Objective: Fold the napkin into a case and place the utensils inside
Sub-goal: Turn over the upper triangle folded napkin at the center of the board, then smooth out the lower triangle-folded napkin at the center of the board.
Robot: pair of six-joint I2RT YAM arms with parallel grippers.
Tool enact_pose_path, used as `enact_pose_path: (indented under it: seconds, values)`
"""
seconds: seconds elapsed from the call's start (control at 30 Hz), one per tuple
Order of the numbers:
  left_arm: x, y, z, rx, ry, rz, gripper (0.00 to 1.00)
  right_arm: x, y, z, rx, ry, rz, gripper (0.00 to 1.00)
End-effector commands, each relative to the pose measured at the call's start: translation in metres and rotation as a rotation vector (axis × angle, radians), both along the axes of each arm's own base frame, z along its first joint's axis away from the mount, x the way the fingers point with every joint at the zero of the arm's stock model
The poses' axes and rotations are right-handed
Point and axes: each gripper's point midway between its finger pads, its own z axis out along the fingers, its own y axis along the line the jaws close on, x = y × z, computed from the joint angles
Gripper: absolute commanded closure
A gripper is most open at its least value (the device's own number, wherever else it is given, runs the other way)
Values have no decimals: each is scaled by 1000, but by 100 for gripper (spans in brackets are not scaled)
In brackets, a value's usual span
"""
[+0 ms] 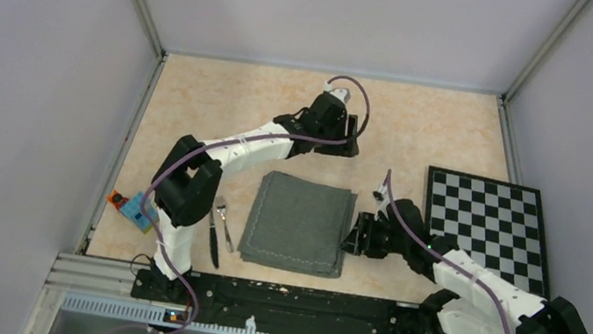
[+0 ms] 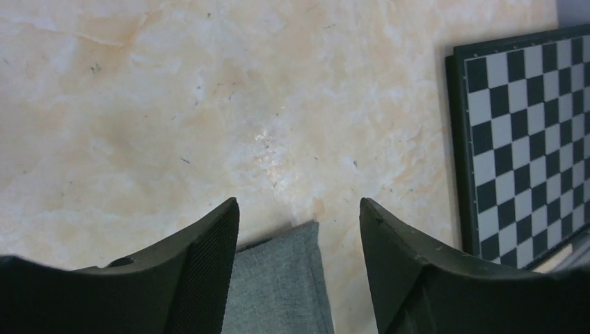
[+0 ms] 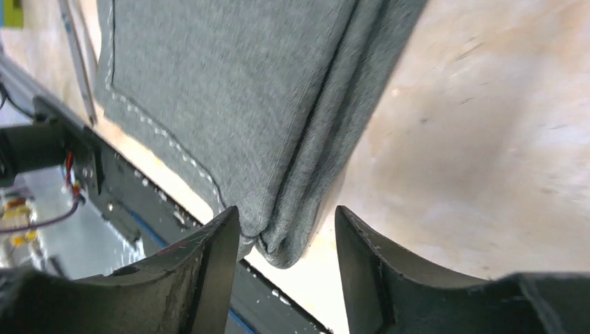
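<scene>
The dark grey napkin (image 1: 300, 222) lies folded in layers in the middle of the table. Its doubled right edge shows in the right wrist view (image 3: 229, 90). My right gripper (image 1: 349, 235) is open at that edge near the napkin's near right corner. The rounded corner sits between its spread fingers (image 3: 286, 216), unpinched. My left gripper (image 1: 347, 146) hovers open beyond the far right corner, which lies on the table just below and between its fingers, with nothing gripped (image 2: 299, 209). The fork (image 1: 223, 216) and knife (image 1: 213, 241) lie side by side left of the napkin.
A black-and-white checkered board (image 1: 488, 227) lies right of the napkin, also in the left wrist view (image 2: 529, 139). A small blue and orange object (image 1: 130, 209) sits at the near left. The black mounting rail (image 1: 281, 302) runs along the near edge.
</scene>
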Motion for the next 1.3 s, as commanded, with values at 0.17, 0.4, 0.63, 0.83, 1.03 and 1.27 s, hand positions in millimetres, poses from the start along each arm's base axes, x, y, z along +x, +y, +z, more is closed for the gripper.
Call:
enact_pose_path:
  seconds: [0.17, 0.4, 0.63, 0.83, 1.03, 1.27]
  values:
    - [-112, 16, 53, -165, 41, -291, 8, 36, -19, 22, 81, 69, -107, 52]
    - [-236, -4, -15, 10, 159, -364, 29, 51, -23, 13, 173, 109, -98, 64]
    - [-256, -15, -49, 80, 199, -290, 38, 101, -23, 13, 228, 89, -132, 70]
    - [-249, 2, -42, 32, 177, -185, 41, 140, -14, 22, 248, 47, -132, 64]
    - [-241, 30, -31, -75, 171, -102, 36, 168, -14, 21, 199, 19, -139, 61]
    - [-242, 45, -30, -130, 194, -84, 33, 184, -12, 9, 174, 25, -137, 60]
